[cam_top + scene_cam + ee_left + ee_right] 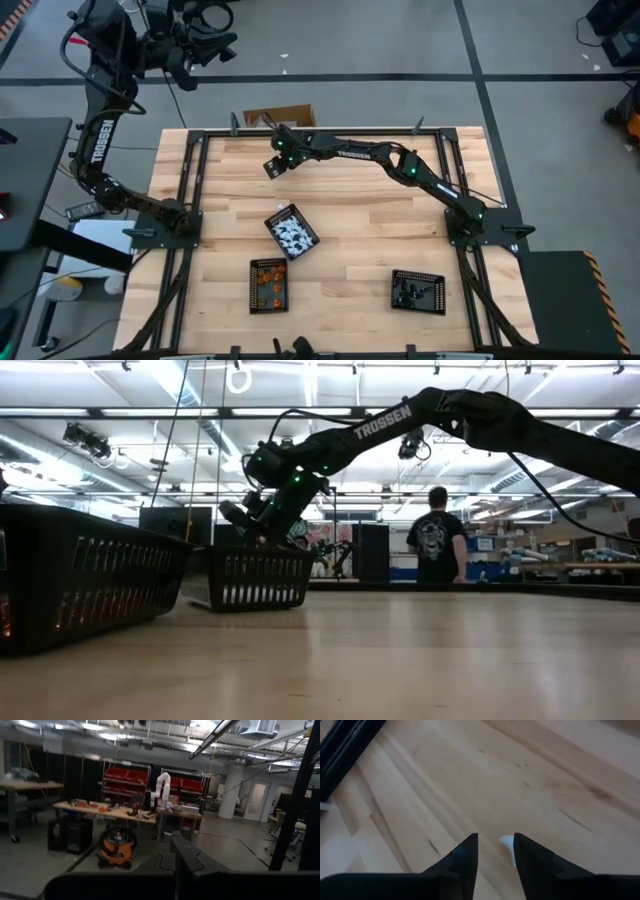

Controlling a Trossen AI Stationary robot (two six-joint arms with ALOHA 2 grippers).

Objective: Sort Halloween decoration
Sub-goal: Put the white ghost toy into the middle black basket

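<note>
While dark fingers [465, 857] of right gripper [495, 851] stand partly apart, small white toy piece [507, 845] shows between tips, just above pale wooden table [530, 775]; grip unconfirmed. Gripper sits at table's far side. Three black rectangular trays nearer front: white-and-black pieces [291, 232], orange pieces [268, 284], black pieces [417, 291]. Left gripper fully closed, raised off table, far left.

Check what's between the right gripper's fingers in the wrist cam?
A small white piece shows between the right gripper fingers, over bare wood table. Only part of it is visible; the rest is hidden behind a fingertip, so its shape and any contact are unclear.
</note>
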